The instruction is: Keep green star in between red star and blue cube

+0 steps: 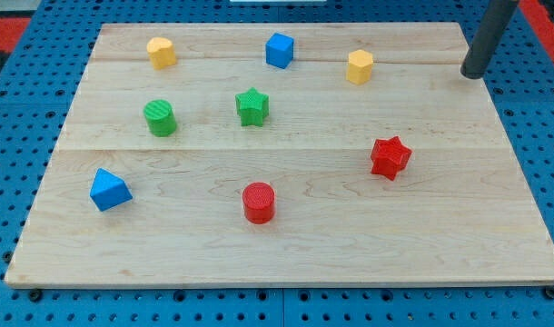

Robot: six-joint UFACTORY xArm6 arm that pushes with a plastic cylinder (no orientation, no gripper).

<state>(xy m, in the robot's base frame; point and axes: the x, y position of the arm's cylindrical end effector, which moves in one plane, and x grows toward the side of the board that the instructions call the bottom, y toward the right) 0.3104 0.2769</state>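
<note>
Leftmost on the counter (495, 227), a blue wedge-like block (109, 190) lies near the front, with a green cylinder (160, 118) behind it and a yellow block (162, 52) at the far edge. Toward the middle, the green star (252, 106) sits just left of and nearer than the blue cube (279, 50), while a red cylinder (258, 202) stands toward the near edge. Further right are a second yellow block (360, 66) at the far side and the red star (390, 157) at mid-depth. At the far right corner the rod comes down, and the arm's tip (472, 74) rests well apart from every block; being a bare rod, this end effector has no jaws to open and holds nothing.

Judging by the layout, the green star lies left of the line joining cube and red star. A good push would likely start from the star's left side and drive it rightward, slowly, stopping once it sits between the two, without nudging the cube.
</note>
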